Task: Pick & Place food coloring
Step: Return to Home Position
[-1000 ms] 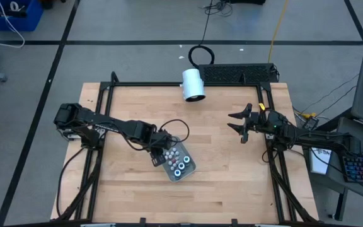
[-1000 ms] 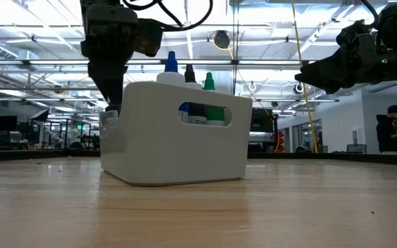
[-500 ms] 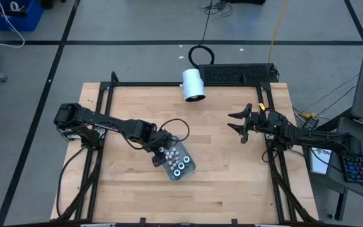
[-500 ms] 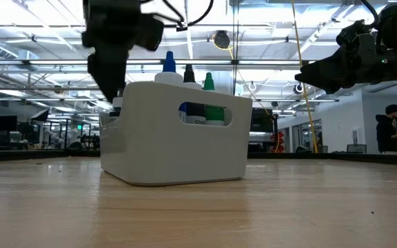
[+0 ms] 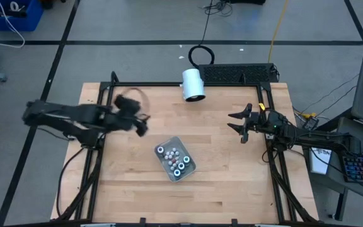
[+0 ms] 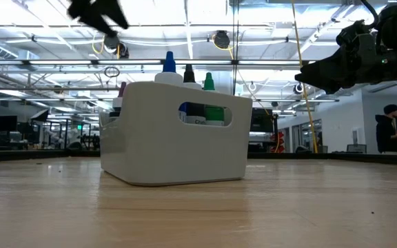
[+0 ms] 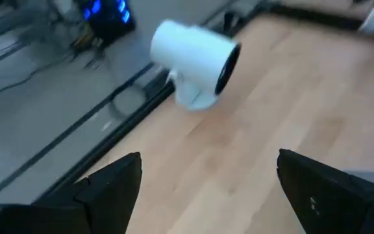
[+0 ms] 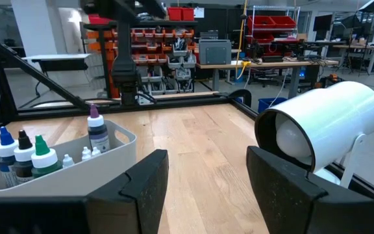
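Observation:
The food coloring bottles stand upright in a small white bin [image 5: 176, 162] near the table's middle. In the right wrist view their caps show blue [image 8: 4, 138], black [image 8: 23, 141], green [image 8: 41, 148] and purplish [image 8: 95, 121]. My left gripper [image 7: 208, 159] is open with nothing between its fingers, raised above the table left of the bin [image 6: 174, 134] and blurred in the high view. My right gripper [image 5: 232, 121] hangs open and level near the table's right edge, facing the bin.
A large white cylinder [image 5: 193, 85] on a stand sits at the table's far edge. Small white dropper bottles stand in the bin beside the larger bottles. A black frame [image 5: 99, 126] borders the table. A person [image 6: 395, 131] stands in the room behind.
My left gripper has opened at the bin's left end, leaving the purplish-capped bottle standing there. It has then risen fast and drawn back toward the table's left and far edges, tipping up from pointing steeply down. The bin and the other bottles have kept still.

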You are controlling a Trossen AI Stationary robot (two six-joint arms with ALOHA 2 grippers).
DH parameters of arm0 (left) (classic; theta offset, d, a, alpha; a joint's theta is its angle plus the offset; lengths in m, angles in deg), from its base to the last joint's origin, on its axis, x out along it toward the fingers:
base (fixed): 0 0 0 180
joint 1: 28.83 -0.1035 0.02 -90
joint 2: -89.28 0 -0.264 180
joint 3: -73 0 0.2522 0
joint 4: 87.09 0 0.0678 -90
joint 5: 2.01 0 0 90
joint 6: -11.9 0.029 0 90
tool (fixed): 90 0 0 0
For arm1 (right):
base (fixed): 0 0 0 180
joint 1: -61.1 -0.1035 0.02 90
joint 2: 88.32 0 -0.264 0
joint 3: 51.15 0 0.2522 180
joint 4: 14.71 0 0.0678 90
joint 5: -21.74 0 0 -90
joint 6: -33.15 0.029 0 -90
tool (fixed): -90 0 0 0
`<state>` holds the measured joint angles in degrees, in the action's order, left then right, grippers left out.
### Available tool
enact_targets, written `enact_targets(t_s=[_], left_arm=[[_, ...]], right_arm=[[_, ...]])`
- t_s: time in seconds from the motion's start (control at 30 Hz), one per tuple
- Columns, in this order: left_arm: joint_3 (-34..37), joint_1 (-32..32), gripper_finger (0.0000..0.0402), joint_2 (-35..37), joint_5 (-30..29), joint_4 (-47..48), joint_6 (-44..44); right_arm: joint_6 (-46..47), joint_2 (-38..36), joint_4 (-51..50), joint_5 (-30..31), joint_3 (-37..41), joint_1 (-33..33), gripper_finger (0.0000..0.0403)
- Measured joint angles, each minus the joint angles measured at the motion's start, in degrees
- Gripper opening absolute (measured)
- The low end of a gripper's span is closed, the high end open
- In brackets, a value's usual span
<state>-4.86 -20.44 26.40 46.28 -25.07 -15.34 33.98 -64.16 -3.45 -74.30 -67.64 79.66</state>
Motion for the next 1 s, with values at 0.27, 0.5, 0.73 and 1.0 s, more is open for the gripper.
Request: enact_targets(t_s=[0.27,0.5,0.73,1.0], left_arm=[[37.6,-4.5,0.0354,29.0,32.2,-45.8,23.4],[51.4,-7.9,0.0351,44.0,29.7,-49.5,22.0],[57.6,-8.3,0.0351,54.0,31.2,-49.3,21.8],[62.9,-8.3,0.0358,60.5,31.4,-49.8,20.8]], right_arm=[[0.0,0.0,0.0,0.0,0.0,0.0,0.0196],[0.0,0.0,0.0,0.0,0.0,0.0,0.0196],[0.0,0.0,0.0,0.0,0.0,0.0,0.0196],[0.0,0.0,0.0,0.0,0.0,0.0,0.0196]])
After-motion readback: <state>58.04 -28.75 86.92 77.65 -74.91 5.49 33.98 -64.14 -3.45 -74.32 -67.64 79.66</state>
